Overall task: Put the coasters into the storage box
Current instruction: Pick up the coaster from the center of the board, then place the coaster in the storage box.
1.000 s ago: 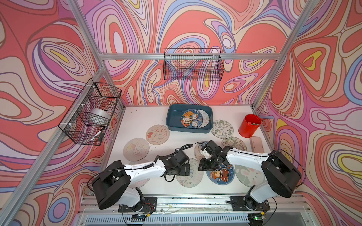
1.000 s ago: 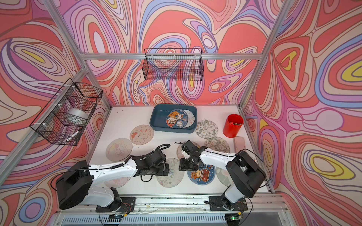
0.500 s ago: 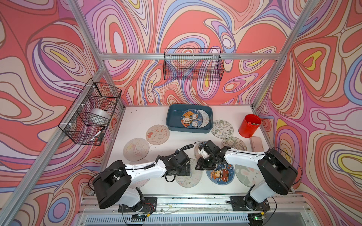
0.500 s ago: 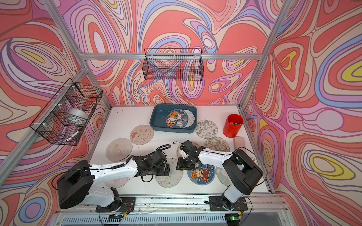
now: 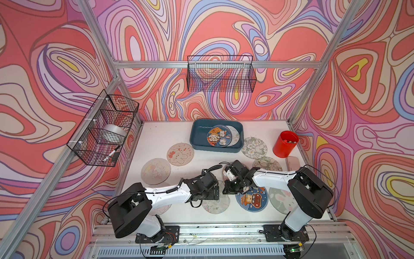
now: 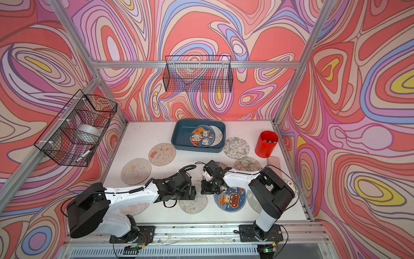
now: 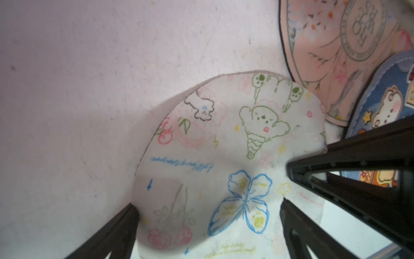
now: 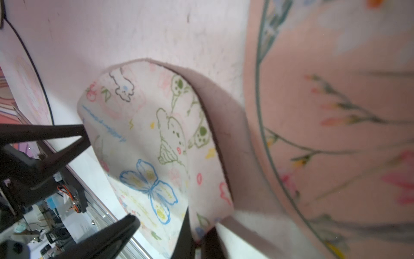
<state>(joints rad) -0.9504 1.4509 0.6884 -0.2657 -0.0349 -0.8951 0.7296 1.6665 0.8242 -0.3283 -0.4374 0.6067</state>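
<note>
A white butterfly-print coaster (image 7: 224, 145) (image 8: 145, 134) lies at the table's front middle (image 5: 215, 205). My right gripper (image 8: 199, 235) (image 5: 225, 192) is shut on its edge, and that edge curls up off the table. My left gripper (image 7: 208, 204) (image 5: 216, 194) is open, low over the same coaster, with one finger on each side of it. The teal storage box (image 5: 195, 139) (image 6: 177, 136) stands at the back middle and holds a blue-rimmed coaster (image 5: 218, 136) lying over a pale one. Several more coasters lie on the table, among them a blue bear one (image 5: 252, 198).
A pink floral coaster (image 8: 336, 112) lies right beside the held one. Beige coasters (image 5: 180, 154) (image 5: 155, 171) lie to the left and flower-print ones (image 5: 254, 148) to the right. A red cup (image 5: 285, 143) stands at the back right. Black wire baskets (image 5: 220, 75) (image 5: 105, 127) hang on the walls.
My right gripper has closed on the butterfly coaster's edge after shifting a little to the left. The left gripper stayed open in place.
</note>
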